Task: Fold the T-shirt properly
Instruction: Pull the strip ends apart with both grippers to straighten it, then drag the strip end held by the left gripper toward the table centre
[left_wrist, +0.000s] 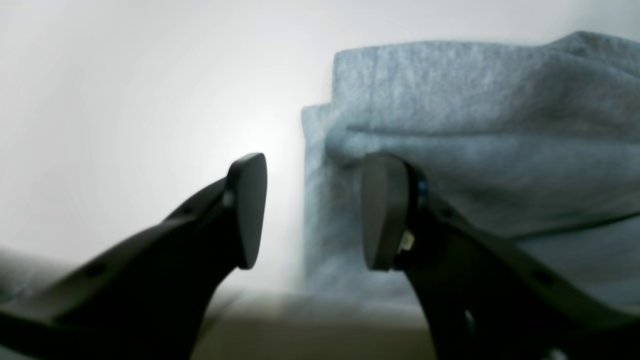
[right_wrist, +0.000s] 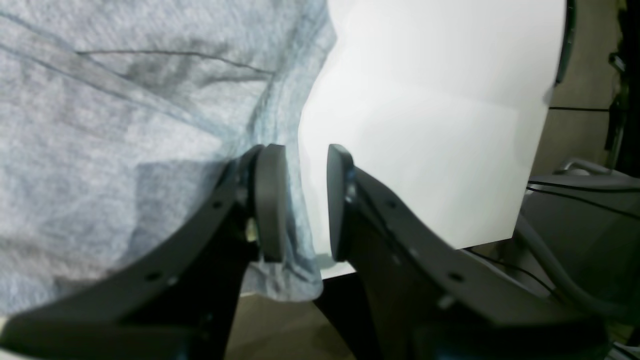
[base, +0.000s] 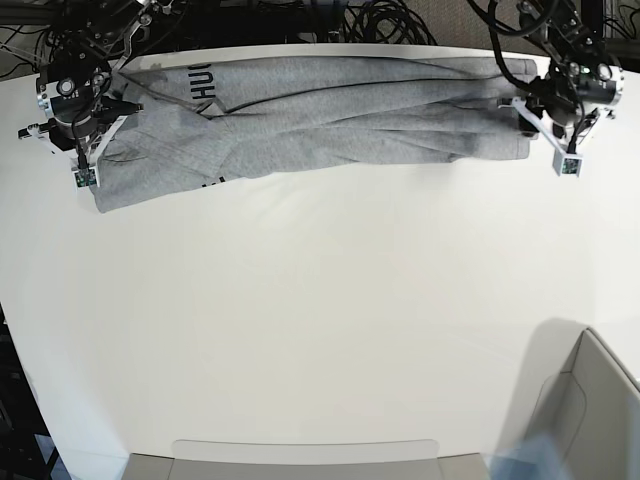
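The heather-grey T-shirt (base: 330, 110) lies bunched in a long band along the far side of the white table (base: 320, 320), with black lettering (base: 200, 80) showing near its left end. At that left end my right gripper (base: 100, 125) hovers. In the right wrist view it (right_wrist: 305, 202) stands open by a narrow gap. The shirt's edge (right_wrist: 295, 150) runs through that gap and drapes over the table edge. Over at the shirt's right end my left gripper (base: 535, 100) is open wide (left_wrist: 315, 212), one finger (left_wrist: 382, 210) over the folded fabric (left_wrist: 475, 125).
Black cables (base: 380, 20) pile up behind the table's far edge. A grey box (base: 590, 400) stands at the near right corner and a grey tray (base: 300, 455) at the front edge. Dark equipment and wires (right_wrist: 580, 200) sit beyond the table in the right wrist view.
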